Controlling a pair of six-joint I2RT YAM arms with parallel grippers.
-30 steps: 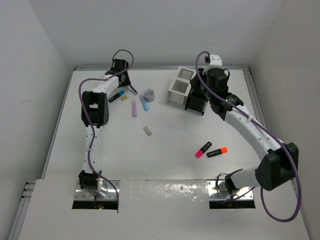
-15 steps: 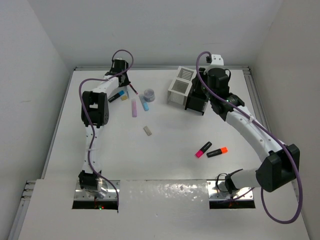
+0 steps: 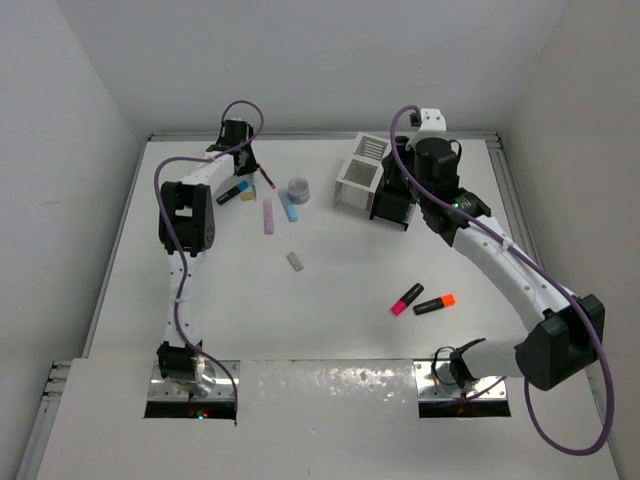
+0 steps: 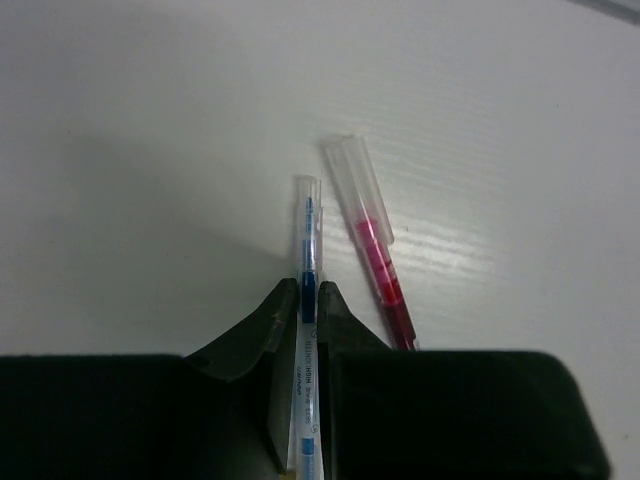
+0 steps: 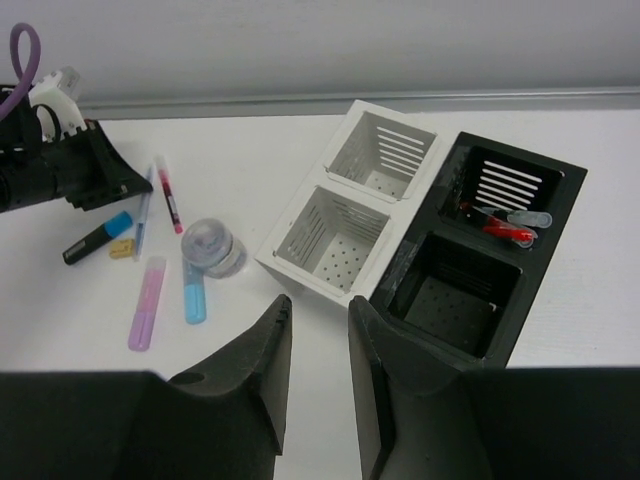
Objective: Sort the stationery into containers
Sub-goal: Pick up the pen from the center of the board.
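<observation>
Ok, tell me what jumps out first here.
The left arm's jaws pinch a blue pen at far left, a red pen lying beside it. At far right stand a white bin and black bin joined together, a second red pen already in the black one's back compartment.

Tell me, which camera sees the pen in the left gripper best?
The left wrist view. There the blue pen fills the middle, pinched by the left gripper, with a red pen beside it. The right wrist view shows it only as a thin line. In the top view it is too small to pick out.
</observation>
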